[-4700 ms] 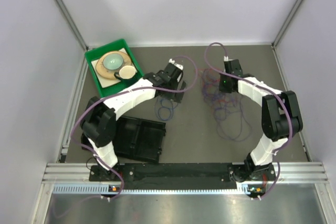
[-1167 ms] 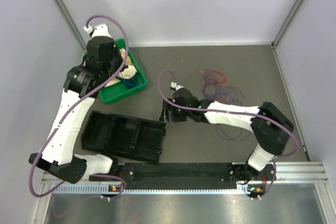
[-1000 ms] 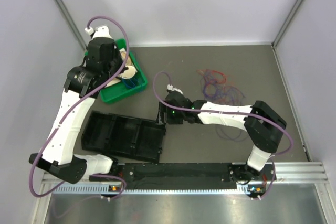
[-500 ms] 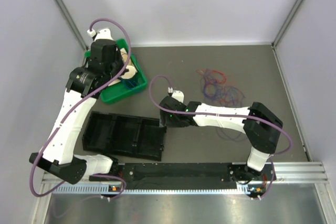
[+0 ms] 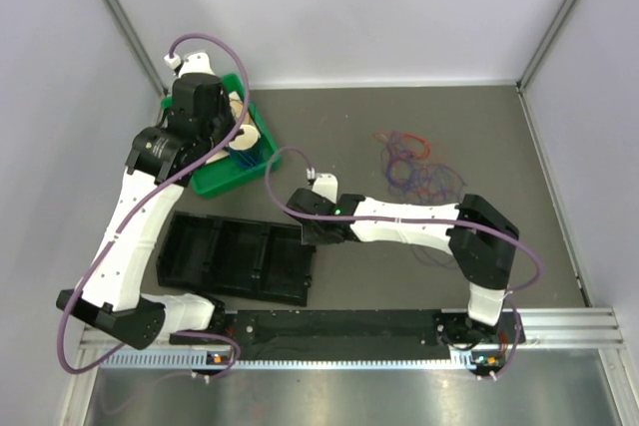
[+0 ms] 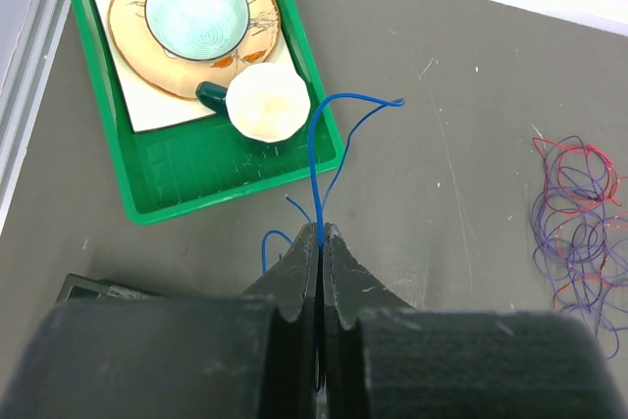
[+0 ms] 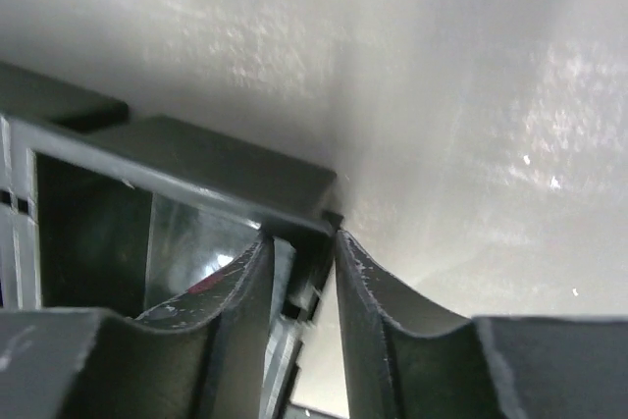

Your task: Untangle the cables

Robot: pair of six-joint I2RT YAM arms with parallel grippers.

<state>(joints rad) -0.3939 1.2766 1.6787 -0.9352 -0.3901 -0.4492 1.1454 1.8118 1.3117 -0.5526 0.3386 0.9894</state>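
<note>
Left gripper point(image 6: 322, 235): jaws pressed together, pinching a thin blue cable point(image 6: 315, 159). In the left wrist view the cable runs straight out from between my fingertips, passes the corner of the green tray point(image 6: 235, 185), then bends over to a hooked free end above the bare table point(image 6: 442, 174). A short blue loop and a stub show just left of the fingertips.

The gripper hangs over the green tray's edge. In the tray: an orange-rimmed plate point(image 6: 126, 26) carrying a pale teal bowl point(image 6: 196, 12), and a cream cup point(image 6: 267, 103) touching the plate's rim.

Right gripper point(image 7: 304, 242): low at the corner of the black compartment tray point(image 5: 235, 256). The jaws are narrowed and astride the tray's corner wall, one finger point(image 7: 245, 277) inside the compartment and the other outside, both close to the wall. I read it as still closing on that wall. My right arm reaches flat across the table toward the left.

Rest of the cables point(image 5: 414, 165): one loose tangle of red, blue and purple loops lying on the table, far right of centre, well apart from both grippers. The left wrist view shows it at the right edge of the picture. A few purple loops trail toward my right arm's elbow.
</note>
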